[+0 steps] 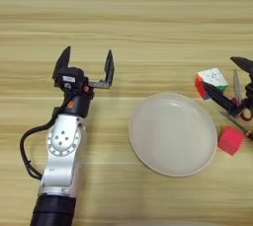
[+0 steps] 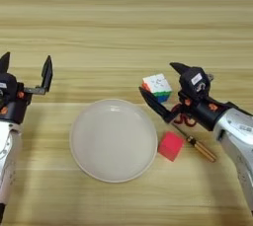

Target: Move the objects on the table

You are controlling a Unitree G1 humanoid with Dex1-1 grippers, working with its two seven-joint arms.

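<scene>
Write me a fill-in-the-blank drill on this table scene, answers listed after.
1. The round cream plate holds ____.
2. The red cube lies just ____ of the plate, from the robot's side.
3. The right claw, fingers spread, hovers near the ____ cube.
4. The left claw is ____.

Answers: nothing; right; puzzle; open

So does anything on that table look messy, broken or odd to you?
Nothing stands out. The plate is empty and whole; the puzzle cube, red cube and screwdriver lie tidily near the right gripper, fingers apart.
</scene>
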